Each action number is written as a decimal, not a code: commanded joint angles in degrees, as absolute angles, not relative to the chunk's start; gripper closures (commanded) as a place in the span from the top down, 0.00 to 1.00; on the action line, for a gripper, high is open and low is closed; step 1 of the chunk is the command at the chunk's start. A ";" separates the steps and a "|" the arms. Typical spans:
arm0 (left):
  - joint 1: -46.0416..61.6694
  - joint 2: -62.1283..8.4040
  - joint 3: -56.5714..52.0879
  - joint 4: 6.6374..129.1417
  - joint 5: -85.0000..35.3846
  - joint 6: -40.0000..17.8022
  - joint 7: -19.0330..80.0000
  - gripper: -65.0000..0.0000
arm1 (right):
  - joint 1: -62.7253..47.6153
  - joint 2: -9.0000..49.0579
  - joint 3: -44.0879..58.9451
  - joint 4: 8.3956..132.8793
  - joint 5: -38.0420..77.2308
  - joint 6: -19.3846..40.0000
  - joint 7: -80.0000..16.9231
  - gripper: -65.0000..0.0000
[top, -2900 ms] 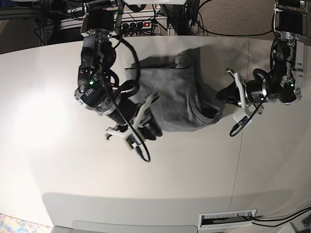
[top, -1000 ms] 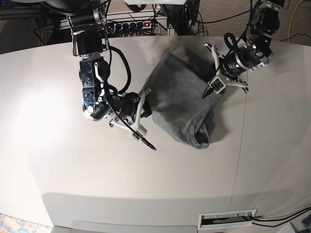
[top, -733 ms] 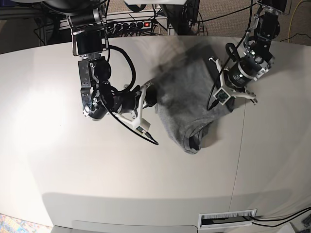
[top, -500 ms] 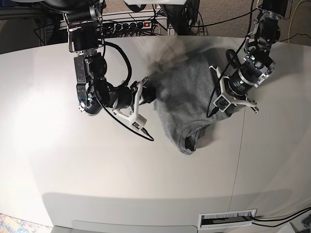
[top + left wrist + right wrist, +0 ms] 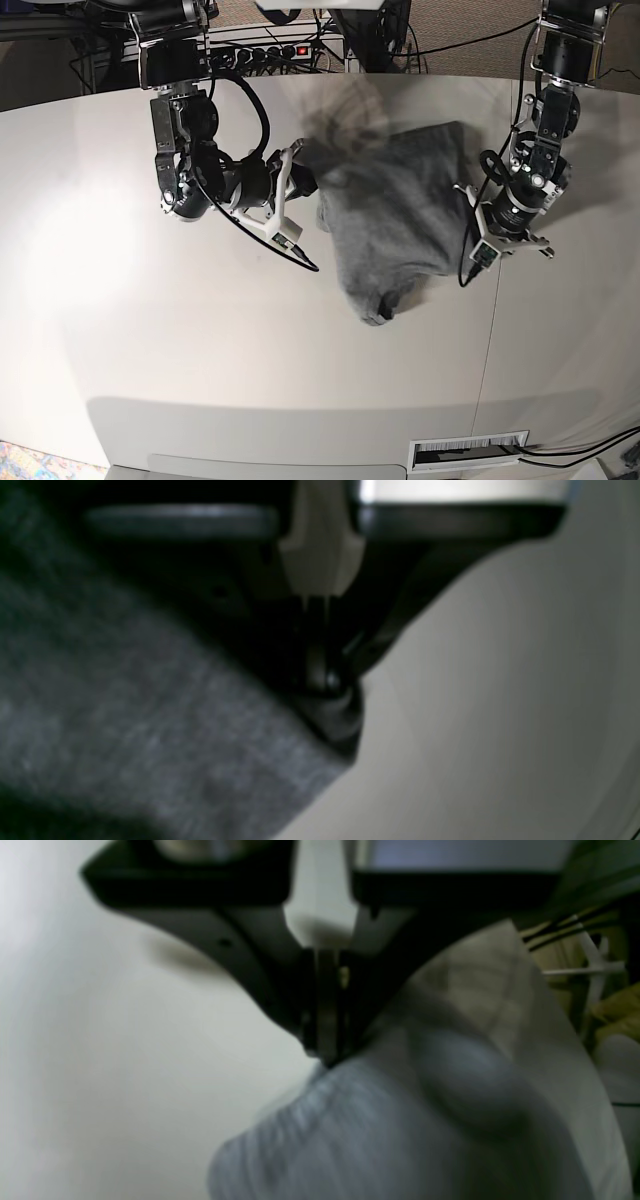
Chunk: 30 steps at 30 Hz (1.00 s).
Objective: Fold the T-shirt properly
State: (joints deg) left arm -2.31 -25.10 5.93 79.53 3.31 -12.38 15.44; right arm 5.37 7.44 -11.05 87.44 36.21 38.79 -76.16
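Both grippers' pinch on T-shirt (image 5: 400, 215) — wrist-only, blurred; base view — spread.

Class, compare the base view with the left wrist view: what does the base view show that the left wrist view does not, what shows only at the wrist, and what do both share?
Only the base view shows the whole grey T-shirt hanging between both arms, the right gripper at its other edge, and the power strip behind the table. Only the left wrist view shows, close up, the left gripper with its jaws shut on a fold of the shirt's edge. Both share the shirt, the pale table and the left gripper.
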 commanded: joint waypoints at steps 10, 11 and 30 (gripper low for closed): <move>-6.02 -25.89 5.48 80.95 3.60 -5.78 13.61 0.00 | 5.41 8.05 -11.20 89.58 34.04 38.54 -79.15 0.00; -6.00 -25.89 5.48 81.67 4.45 -5.69 14.50 0.00 | 5.41 8.14 -11.18 89.58 34.02 38.54 -78.61 0.00; 4.62 -25.69 5.50 105.73 -11.68 -9.58 29.17 0.00 | 5.58 8.27 -11.14 89.58 29.21 38.52 -61.80 0.00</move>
State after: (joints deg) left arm 5.32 -25.08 5.93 104.86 -11.35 -9.76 30.41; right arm 4.56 8.03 -11.29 88.84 28.21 38.61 -63.16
